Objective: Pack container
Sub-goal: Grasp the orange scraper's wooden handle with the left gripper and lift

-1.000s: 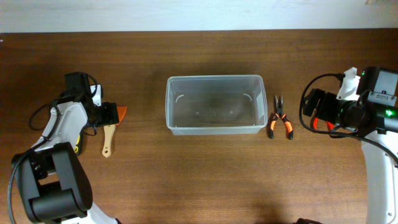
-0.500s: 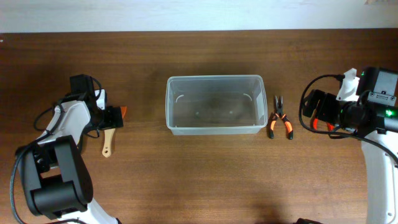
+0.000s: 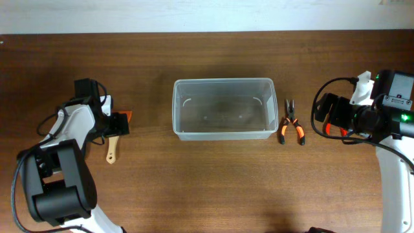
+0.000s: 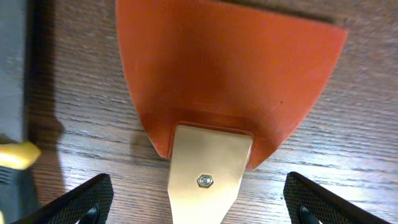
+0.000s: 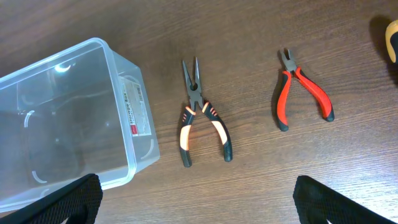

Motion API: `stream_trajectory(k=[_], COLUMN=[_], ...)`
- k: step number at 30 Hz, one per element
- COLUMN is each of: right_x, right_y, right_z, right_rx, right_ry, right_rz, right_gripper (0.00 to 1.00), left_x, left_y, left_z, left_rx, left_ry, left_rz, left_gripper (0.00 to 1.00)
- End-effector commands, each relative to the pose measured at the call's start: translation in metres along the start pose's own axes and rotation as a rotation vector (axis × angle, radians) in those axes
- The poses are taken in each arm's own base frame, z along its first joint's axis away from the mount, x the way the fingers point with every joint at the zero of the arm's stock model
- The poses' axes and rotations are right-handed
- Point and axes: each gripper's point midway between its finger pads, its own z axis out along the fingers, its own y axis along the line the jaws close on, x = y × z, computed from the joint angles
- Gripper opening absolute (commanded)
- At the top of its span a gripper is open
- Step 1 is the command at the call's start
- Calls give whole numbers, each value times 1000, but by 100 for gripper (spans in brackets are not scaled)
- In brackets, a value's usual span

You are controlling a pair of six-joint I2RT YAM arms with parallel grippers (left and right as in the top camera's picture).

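Observation:
The clear plastic container point(image 3: 223, 81) stands empty at the table's centre; its right end shows in the right wrist view point(image 5: 62, 124). My left gripper point(image 3: 118, 123) is open, low over a spatula with an orange blade point(image 4: 230, 74) and a wooden handle point(image 4: 208, 180); its fingertips point(image 4: 78, 200) stand on either side of the handle, apart from it. My right gripper point(image 3: 322, 115) is open and empty at the right, above the table point(image 5: 208, 208).
Orange-and-black long-nose pliers point(image 3: 291, 129) lie just right of the container, seen also in the right wrist view point(image 5: 202, 118). Red-handled cutters point(image 5: 301, 93) lie further right. A yellow-and-black tool point(image 4: 13, 163) lies left of the spatula.
My left gripper has shifted slightly right and toward the front, settling over the spatula's blade end and covering more of the orange. The right arm has not moved.

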Motion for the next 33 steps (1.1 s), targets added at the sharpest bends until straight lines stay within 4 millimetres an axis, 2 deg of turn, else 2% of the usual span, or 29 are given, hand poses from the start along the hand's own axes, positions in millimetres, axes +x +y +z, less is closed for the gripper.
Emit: stream_trajectory(k=[1, 7, 8, 10, 15, 18, 22, 33], right_x=[-4, -5, -5, -5, -5, -6, -6, -6], right_y=[2, 2, 2, 2, 2, 2, 2, 2], right_z=[-2, -3, -3, -2, -3, -3, -3, -3], right_rx=[-13, -13, -13, -13, -13, -13, -13, -13], right_ry=[-8, -12, -12, -12, -13, -15, -15, -15], right_rz=[2, 1, 2, 1, 1, 1, 0, 0], right_gripper=[99, 99, 99, 99, 99, 99, 99, 99], left_x=[1, 10, 11, 12, 12, 12, 12, 10], left_y=[-4, -4, -4, -4, -4, -2, -2, -5], left_z=[5, 20, 22, 26, 26, 26, 26, 25], left_rx=[16, 15, 15, 12, 14, 5, 4, 9], left_ry=[20, 70, 76, 86, 83, 84, 84, 82], left_rz=[21, 25, 25, 25, 67, 71, 71, 99], left_gripper=[90, 89, 84, 82, 68, 63, 45, 30])
